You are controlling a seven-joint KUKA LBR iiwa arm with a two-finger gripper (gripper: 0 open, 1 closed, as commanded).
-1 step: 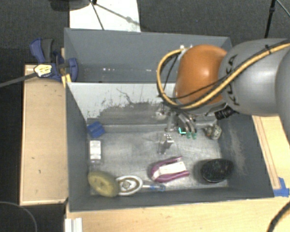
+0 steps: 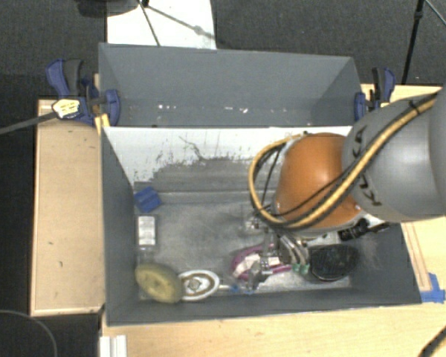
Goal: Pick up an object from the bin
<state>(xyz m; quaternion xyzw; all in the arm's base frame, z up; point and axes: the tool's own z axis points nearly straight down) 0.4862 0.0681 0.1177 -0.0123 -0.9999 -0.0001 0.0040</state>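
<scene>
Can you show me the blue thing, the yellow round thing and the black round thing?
blue thing (image 2: 146, 199), camera view, its middle.
yellow round thing (image 2: 157, 282), camera view, its flat top.
black round thing (image 2: 333, 263), camera view, its middle.

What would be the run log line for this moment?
gripper: low in bin, front | over: purple thing | beside: black disc | hold: unclear
</scene>
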